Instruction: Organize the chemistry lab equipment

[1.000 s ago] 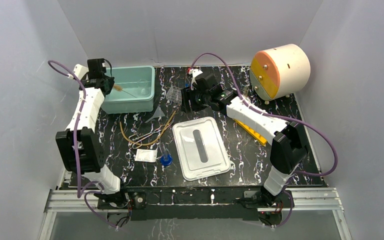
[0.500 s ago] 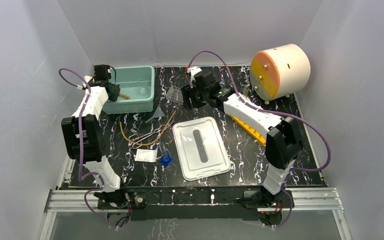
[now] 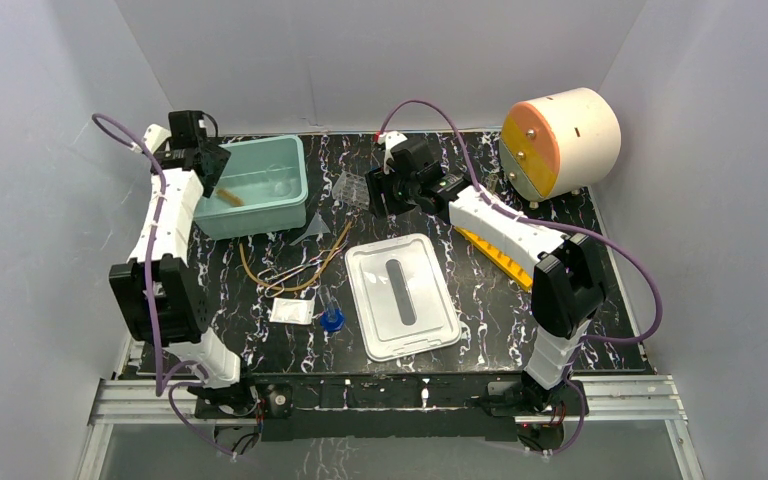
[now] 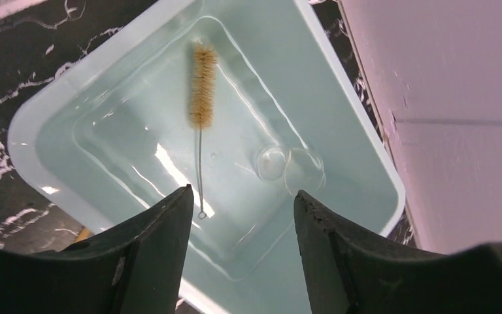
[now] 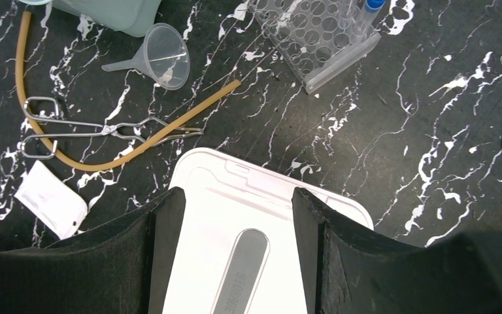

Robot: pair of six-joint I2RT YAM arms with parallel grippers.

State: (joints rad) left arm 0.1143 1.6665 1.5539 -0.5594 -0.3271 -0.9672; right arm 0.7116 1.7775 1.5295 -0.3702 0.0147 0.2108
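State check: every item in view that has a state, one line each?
bin: lid off
lid: flat on table
brush: lying in bin
left end effector: open, empty, over bin
right end effector: open, empty
funnel: on its side
tubing: loose on table
tongs: lying across tubing
clear rack: upright, holds a blue-capped tube
packet: flat on table

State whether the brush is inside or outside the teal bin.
Inside: the brush lies flat on the floor of the teal bin, clear of the open left gripper.
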